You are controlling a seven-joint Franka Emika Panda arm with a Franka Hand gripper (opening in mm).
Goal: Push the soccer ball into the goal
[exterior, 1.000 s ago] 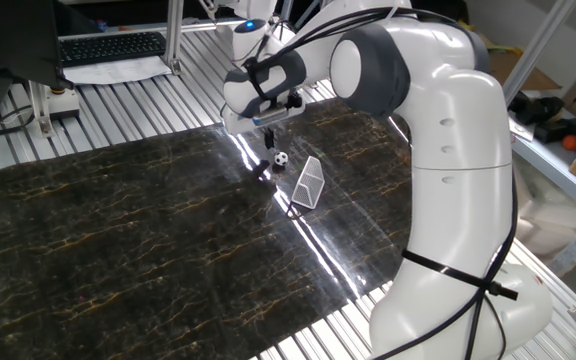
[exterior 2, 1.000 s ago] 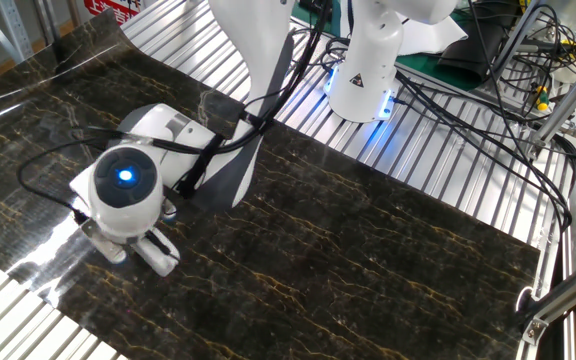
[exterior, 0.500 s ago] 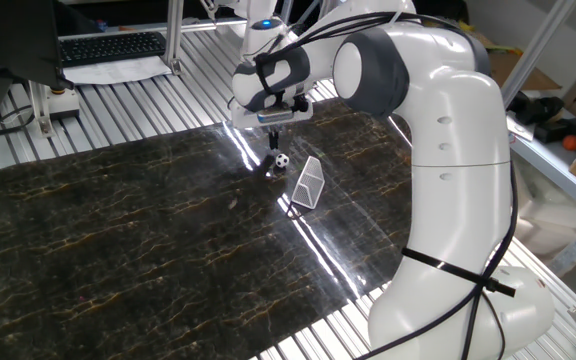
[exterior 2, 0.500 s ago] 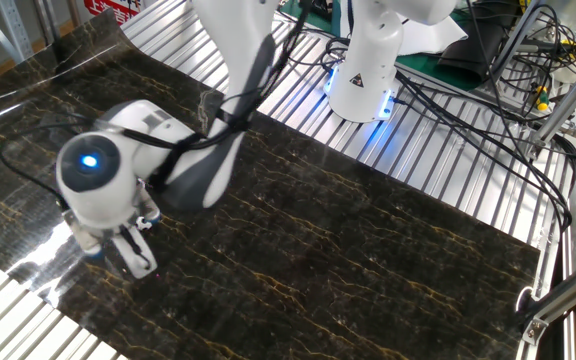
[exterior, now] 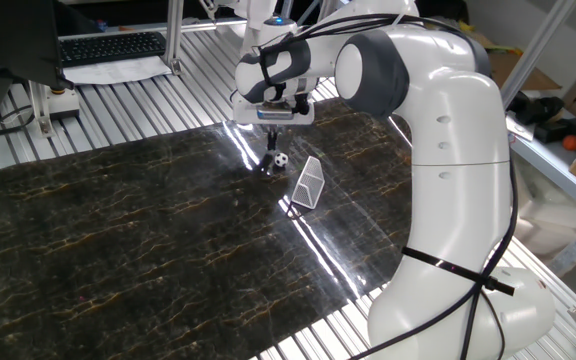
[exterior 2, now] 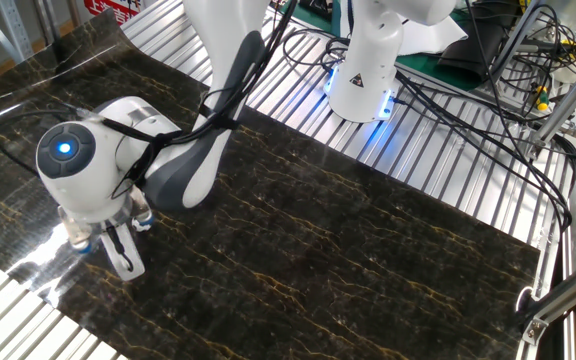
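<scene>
The gripper [exterior: 271, 156] — fingers together — stood beside the soccer ball [exterior: 281, 160]; a slow, straight push toward the goal [exterior: 309, 183] was advisable.

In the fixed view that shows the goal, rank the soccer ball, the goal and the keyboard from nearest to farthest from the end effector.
Measured from the end effector:
1. soccer ball, right beside the fingertips on the dark mat.
2. goal, just beyond the ball, toward the arm's base side.
3. keyboard, far off at the upper left, off the mat.
</scene>
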